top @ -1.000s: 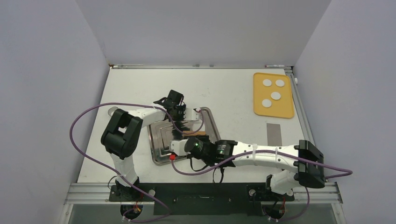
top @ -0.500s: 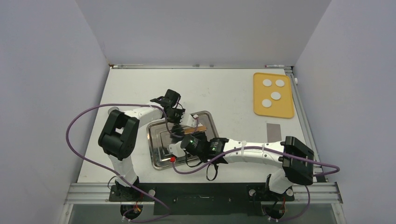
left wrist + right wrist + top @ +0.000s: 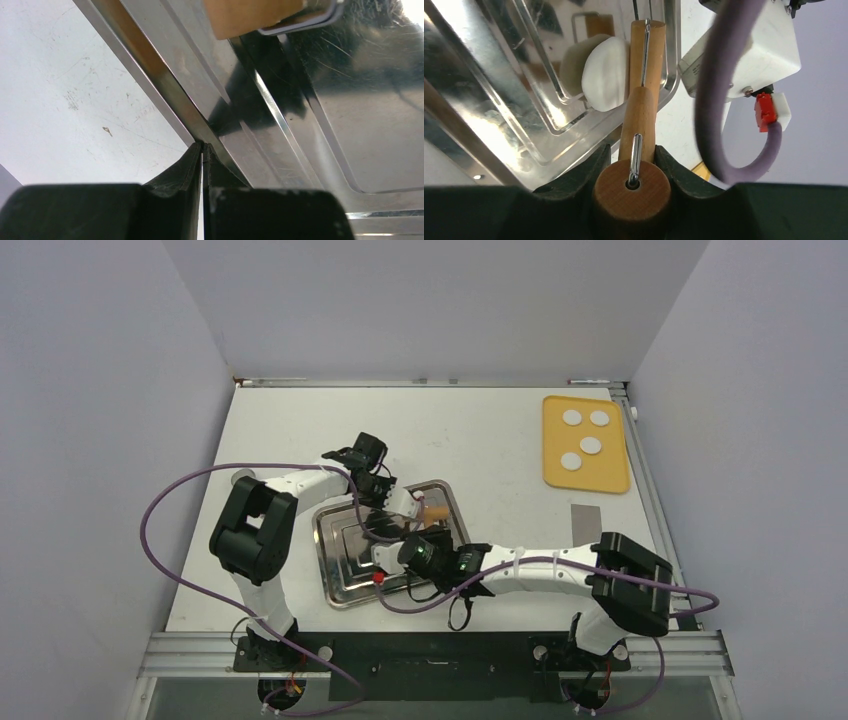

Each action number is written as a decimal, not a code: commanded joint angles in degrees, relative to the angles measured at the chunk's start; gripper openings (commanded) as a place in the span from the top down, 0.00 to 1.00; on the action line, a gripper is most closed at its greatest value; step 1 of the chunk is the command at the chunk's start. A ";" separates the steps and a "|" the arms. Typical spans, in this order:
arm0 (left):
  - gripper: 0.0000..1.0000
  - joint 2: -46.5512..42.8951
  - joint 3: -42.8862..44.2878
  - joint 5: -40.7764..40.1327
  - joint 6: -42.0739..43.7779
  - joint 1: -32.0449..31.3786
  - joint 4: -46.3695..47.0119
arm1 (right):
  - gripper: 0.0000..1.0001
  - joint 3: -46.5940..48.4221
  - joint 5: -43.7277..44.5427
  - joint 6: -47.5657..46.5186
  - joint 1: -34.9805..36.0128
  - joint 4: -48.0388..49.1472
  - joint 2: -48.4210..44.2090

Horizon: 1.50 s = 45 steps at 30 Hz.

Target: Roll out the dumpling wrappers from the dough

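A white lump of dough (image 3: 606, 72) lies in the metal tray (image 3: 335, 570) against the wooden roller of the rolling pin (image 3: 644, 65). My right gripper (image 3: 631, 150) is shut on the pin's wooden handle, and it reaches over the tray from the near right (image 3: 408, 540). The pin (image 3: 432, 512) points toward the tray's far right corner. My left gripper (image 3: 202, 146) is shut, with its tips set against the tray's far rim (image 3: 165, 95), as the top view also shows (image 3: 378, 490). Several dumpling wrappers (image 3: 590, 445) rest on a yellow board (image 3: 585, 475) at the far right.
A grey rectangular pad (image 3: 586, 525) lies on the table right of the tray. Purple cables (image 3: 200, 580) loop beside both arms. The left wrist's white camera housing (image 3: 744, 55) hangs close to the pin's far end. Walls enclose the table on three sides.
The right gripper has lowered the rolling pin over the tray. The left gripper has shifted slightly nearer with the tray's rim, and the tray has turned a little.
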 commanded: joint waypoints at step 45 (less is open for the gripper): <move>1.00 2.59 -3.78 1.18 -5.26 -2.57 -6.52 | 0.92 2.69 -4.95 12.17 5.15 -6.10 7.07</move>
